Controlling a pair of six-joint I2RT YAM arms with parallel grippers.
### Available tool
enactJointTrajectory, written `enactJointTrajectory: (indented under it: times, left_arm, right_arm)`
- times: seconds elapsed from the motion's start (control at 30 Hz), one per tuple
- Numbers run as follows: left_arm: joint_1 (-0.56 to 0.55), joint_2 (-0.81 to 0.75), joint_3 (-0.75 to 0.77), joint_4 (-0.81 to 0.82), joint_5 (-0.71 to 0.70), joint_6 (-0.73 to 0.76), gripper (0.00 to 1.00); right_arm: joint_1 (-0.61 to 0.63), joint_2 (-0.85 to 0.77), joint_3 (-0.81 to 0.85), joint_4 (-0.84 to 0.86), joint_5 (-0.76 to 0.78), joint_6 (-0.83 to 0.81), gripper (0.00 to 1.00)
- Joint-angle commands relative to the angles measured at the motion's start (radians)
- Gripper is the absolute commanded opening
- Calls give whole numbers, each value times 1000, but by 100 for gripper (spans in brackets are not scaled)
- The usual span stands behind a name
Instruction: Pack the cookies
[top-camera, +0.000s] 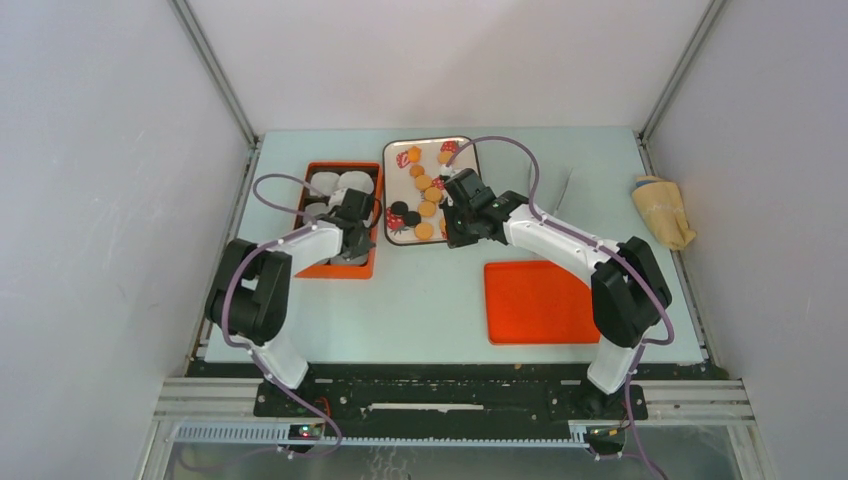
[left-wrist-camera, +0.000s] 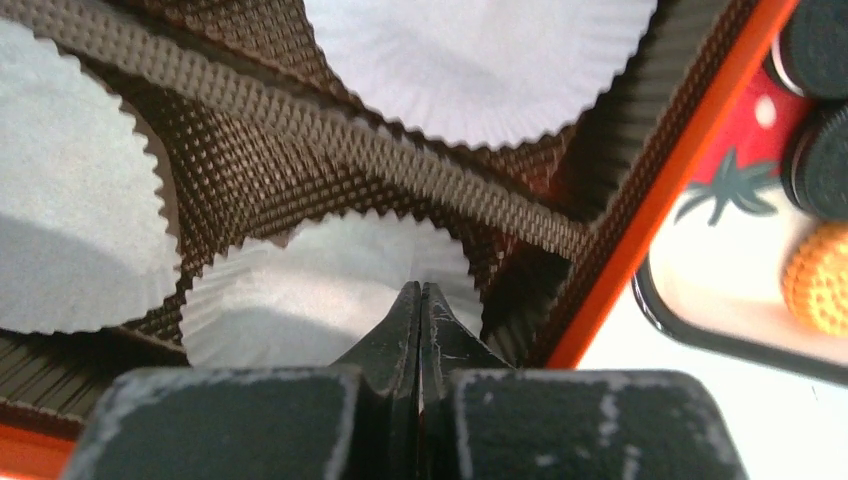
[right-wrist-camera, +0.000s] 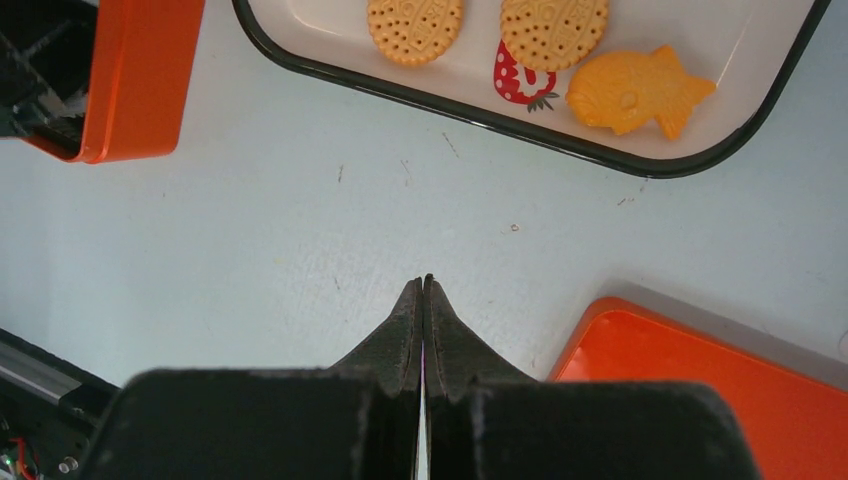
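Note:
The cookies (top-camera: 427, 192), golden-orange discs and a few black ones (top-camera: 400, 211), lie on a white strawberry-print tray (top-camera: 392, 182). The right wrist view shows two golden cookies (right-wrist-camera: 414, 28) and a fish-shaped one (right-wrist-camera: 635, 92) on it. An orange box (top-camera: 340, 268) with brown dividers holds white paper cups (left-wrist-camera: 320, 290). My left gripper (top-camera: 350, 222) (left-wrist-camera: 420, 290) is shut and empty, over a paper cup in the box. My right gripper (top-camera: 455, 240) (right-wrist-camera: 422, 282) is shut and empty, above bare table just in front of the tray.
An orange lid (top-camera: 540, 302) (right-wrist-camera: 700, 390) lies flat at the near right. A tan cloth bag (top-camera: 661, 210) sits at the far right edge. In the left wrist view the box's orange rim (left-wrist-camera: 680, 170) separates the cups from the tray's black cookies (left-wrist-camera: 825, 160).

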Motion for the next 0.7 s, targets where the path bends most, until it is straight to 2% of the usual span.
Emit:
enactJointTrajectory:
  times: [0.0,0.17,0.33,0.67]
  left_arm:
    - [-58,-101,-64,5,58,-51,0]
    - [-132,-158,-114,5,99,-82,0]
    - [-210,-112,-127,40,166,-108,0]
    - [-306,41,27,80,246,-113,0]
  right_arm:
    - [2,11,19,15,0,-9,0]
    - [-4,12,26,2,14,-14,0]
    - [-21,-9,20,-17,26,-16,0]
    - [-62,-56,-11,-32,56,-4,0]
